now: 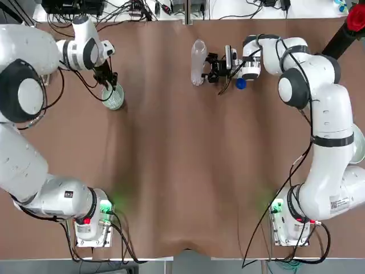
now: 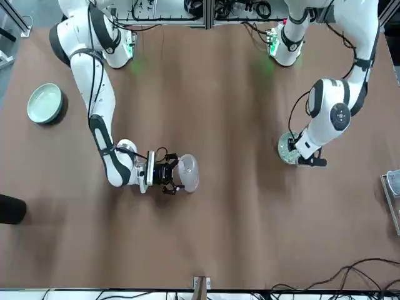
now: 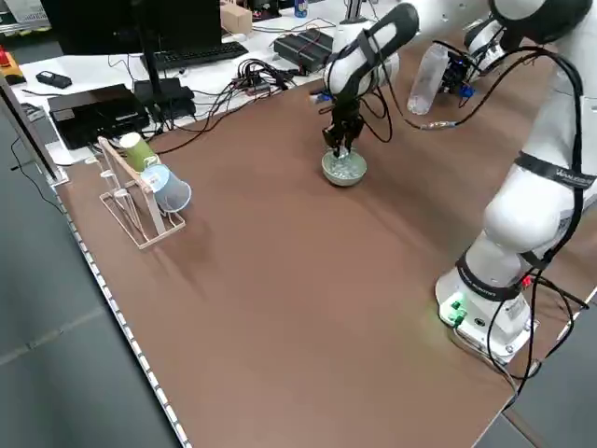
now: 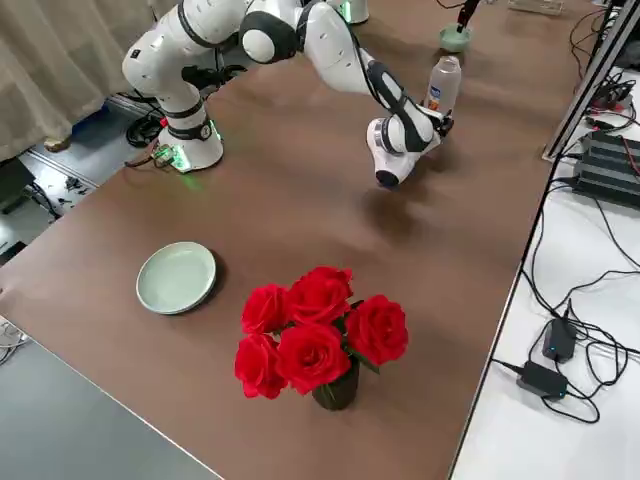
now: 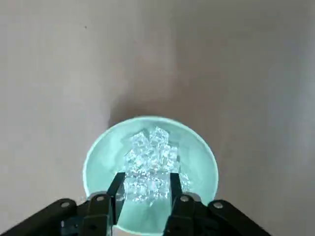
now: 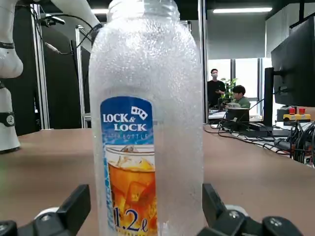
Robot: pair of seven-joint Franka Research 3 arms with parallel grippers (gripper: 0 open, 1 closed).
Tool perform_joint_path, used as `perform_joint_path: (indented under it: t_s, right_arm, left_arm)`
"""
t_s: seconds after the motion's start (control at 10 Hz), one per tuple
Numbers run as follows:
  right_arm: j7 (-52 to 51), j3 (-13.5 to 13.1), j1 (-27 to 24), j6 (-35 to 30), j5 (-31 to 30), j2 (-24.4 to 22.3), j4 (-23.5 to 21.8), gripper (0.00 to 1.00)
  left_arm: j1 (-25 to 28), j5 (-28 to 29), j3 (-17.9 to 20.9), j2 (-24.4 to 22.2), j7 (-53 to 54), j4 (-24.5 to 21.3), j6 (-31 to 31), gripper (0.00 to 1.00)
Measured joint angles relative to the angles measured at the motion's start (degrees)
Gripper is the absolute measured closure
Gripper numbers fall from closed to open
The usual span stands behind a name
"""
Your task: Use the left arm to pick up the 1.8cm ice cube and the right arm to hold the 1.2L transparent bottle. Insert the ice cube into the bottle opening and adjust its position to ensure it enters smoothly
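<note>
Top view: our left gripper (image 1: 109, 85) hangs over the bowl (image 1: 116, 99); our right gripper (image 1: 214, 67) is at the transparent bottle (image 1: 198, 61).

Front view: we note a pale plate (image 2: 45, 103) behind the black pot (image 2: 11, 209), both well apart from the bottle.

Left side view: a mug rack (image 3: 140, 201) stands near the table edge, cables beyond.

Right side view: red roses (image 4: 318, 330) fill the pot (showy neighbours, these).

Left wrist view: we see open fingers (image 5: 175, 189) above heaped ice cubes (image 5: 150, 164) in the bowl.

Right wrist view: parted fingers (image 6: 78, 204) flank the upright, labelled bottle; we cannot tell whether both touch.
</note>
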Motion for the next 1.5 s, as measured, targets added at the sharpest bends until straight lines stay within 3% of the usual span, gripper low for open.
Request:
perform_joint_path:
  t_s: [0.3, 0.6, 1.1, 1.3, 1.5]
  right_arm:
    - [0.0, 0.0, 0.0, 0.0, 0.0, 0.0, 0.0, 0.0]
    - [0.0, 0.0, 0.0, 0.0, 0.0, 0.0, 0.0, 0.0]
    - [0.0, 0.0, 0.1, 0.0, 0.1, 0.0, 0.1, 0.0]
    - [0.0, 0.0, 0.1, 0.0, 0.2, 0.0, 0.1, 0.0]
    - [0.0, 0.0, 0.1, 0.0, 0.2, 0.0, 0.1, 0.0]
  left_arm:
    - [-0.2, 0.0, -0.6, -3.2, -1.6, 0.8, -2.9, 0.6]
    - [-0.3, 0.0, -5.3, -4.6, -8.2, 6.3, -9.1, 0.6]
    - [-0.9, -2.7, -13.9, -3.2, -23.8, 21.2, -17.4, 0.6]
    - [-2.0, -3.8, -16.8, 0.1, -31.4, 29.7, -20.9, 0.6]
    - [-6.3, -3.9, -17.7, 4.7, -39.5, 36.7, -21.2, 0.6]
